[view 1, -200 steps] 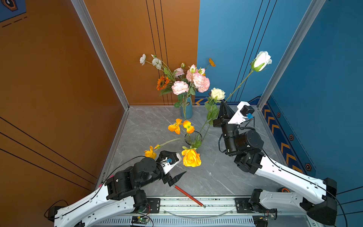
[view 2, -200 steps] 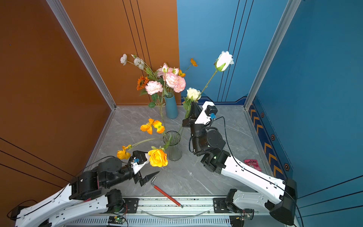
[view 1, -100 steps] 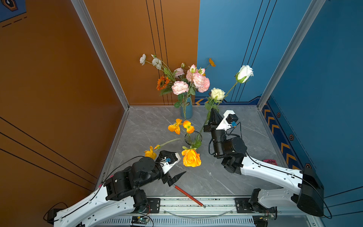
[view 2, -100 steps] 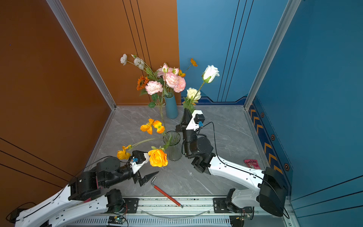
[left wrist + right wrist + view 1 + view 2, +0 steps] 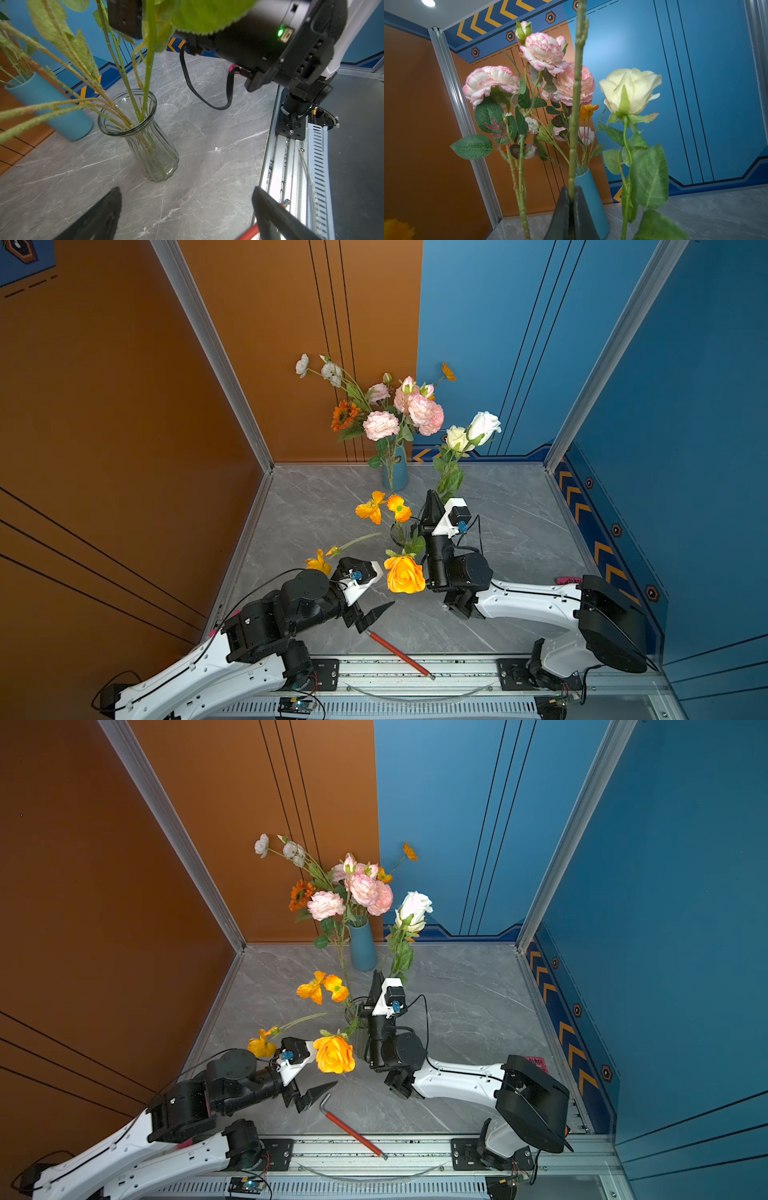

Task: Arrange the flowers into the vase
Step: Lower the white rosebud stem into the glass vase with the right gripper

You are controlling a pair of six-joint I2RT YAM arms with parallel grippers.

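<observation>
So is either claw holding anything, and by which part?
The right gripper pinches the white rose by its green stem, well below the bloom. The left gripper is open, holding nothing.

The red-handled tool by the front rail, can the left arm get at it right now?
Probably yes. The left gripper is open and empty, hovering well above the level of the bent end of the red-handled tool, with nothing between them. The yellow rose hangs beside the wrist, not over the tool.
</observation>
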